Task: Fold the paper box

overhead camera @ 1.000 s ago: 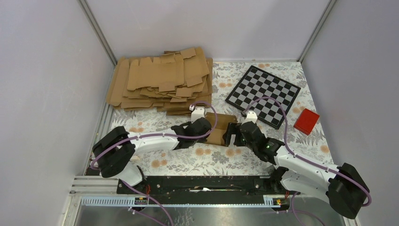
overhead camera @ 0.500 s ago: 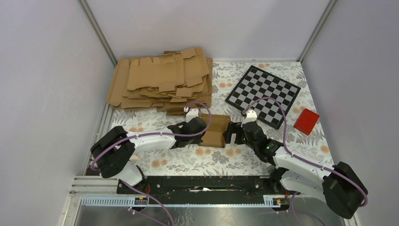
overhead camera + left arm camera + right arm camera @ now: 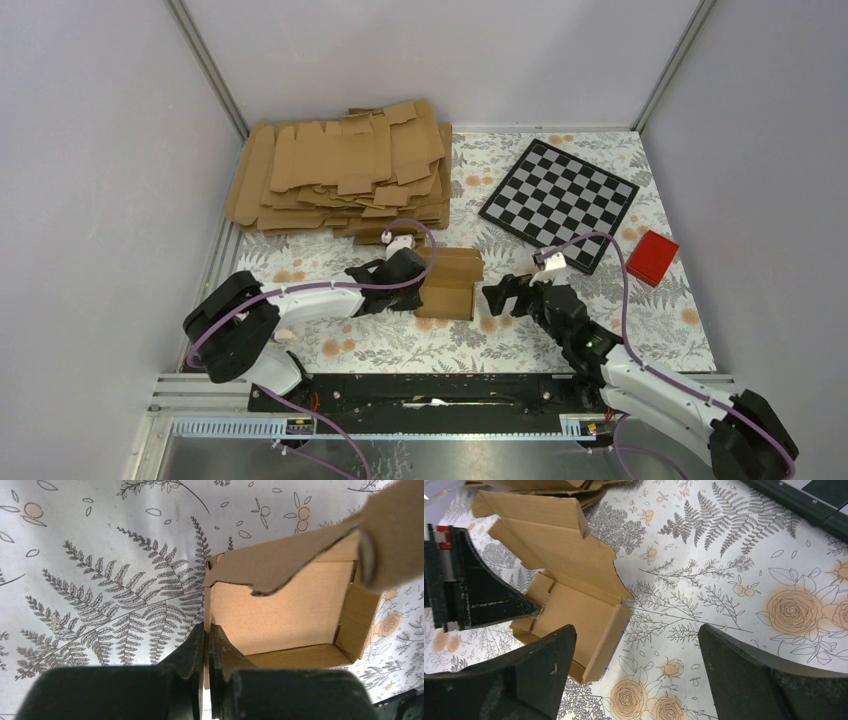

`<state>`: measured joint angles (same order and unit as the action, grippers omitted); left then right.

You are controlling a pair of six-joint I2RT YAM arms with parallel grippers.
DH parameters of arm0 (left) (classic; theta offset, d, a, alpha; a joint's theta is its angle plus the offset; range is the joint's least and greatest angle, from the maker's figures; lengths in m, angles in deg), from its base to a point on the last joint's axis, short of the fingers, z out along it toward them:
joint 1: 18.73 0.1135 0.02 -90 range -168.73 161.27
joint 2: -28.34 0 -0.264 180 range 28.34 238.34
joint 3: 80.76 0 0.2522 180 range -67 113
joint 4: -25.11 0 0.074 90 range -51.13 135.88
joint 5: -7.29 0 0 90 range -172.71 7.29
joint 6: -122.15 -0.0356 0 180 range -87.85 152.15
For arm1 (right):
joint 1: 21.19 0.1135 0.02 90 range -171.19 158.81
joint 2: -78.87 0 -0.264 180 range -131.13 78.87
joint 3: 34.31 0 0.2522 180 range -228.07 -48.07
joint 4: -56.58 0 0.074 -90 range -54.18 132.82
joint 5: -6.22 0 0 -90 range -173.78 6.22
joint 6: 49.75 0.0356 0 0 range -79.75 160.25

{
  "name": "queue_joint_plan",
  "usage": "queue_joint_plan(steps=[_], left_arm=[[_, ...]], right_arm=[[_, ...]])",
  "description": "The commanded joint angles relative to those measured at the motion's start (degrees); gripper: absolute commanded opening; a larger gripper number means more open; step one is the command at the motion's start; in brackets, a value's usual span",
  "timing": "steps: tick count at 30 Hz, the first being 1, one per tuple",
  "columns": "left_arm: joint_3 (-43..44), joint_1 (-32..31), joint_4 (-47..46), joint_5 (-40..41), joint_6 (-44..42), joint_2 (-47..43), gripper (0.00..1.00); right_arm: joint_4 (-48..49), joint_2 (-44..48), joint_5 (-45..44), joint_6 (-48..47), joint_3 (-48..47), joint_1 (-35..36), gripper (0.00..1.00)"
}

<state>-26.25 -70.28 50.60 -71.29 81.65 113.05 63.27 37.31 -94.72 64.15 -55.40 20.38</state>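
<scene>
Presently, my left end effector (image 3: 206, 635) is clamped tight on the side wall of the small brown kraft cardboard box (image 3: 280, 607). The box is half-formed with its flaps open. It lies at the centre of the overhead frame, on the floral-patterned worktop (image 3: 380, 345). My right end effector (image 3: 636, 640) stands fully spread and holds nothing, just right of the box.

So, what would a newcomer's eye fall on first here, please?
The half-folded paper box at mid-table draws the eye first, one wall pinched by the shut left gripper, with the open right gripper just to its right. Behind it lie a big pile of flat cardboard blanks at far left, and a checkerboard with a red block beside it at far right.
</scene>
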Motion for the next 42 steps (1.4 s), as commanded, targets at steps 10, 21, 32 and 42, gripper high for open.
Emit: queue_joint_plan(steps=[10,21,32,42], left_arm=[[1.1,1.7,-8.3,-7.1,-1.3,1.1,0.0],[-1.6,1.5,-14.2,-5.6,1.8,0.5,0.0],[-1.5,1.6,-8.5,-1.4,-0.8,-3.5,0.0],[-1.7,1.5,-8.9,-2.4,-2.3,-4.1,0.0]], right_arm=[[9.5,2.2,0.2,-2.6,2.4,-0.3,1.0],[5.2,6.3,0.4,3.0,1.3,-0.3,1.0],[-1.8,-11.0,15.0,5.2,-16.0,-7.7,1.0],[13.2,-5.5,8.1,1.6,-2.8,-7.9,1.0]])
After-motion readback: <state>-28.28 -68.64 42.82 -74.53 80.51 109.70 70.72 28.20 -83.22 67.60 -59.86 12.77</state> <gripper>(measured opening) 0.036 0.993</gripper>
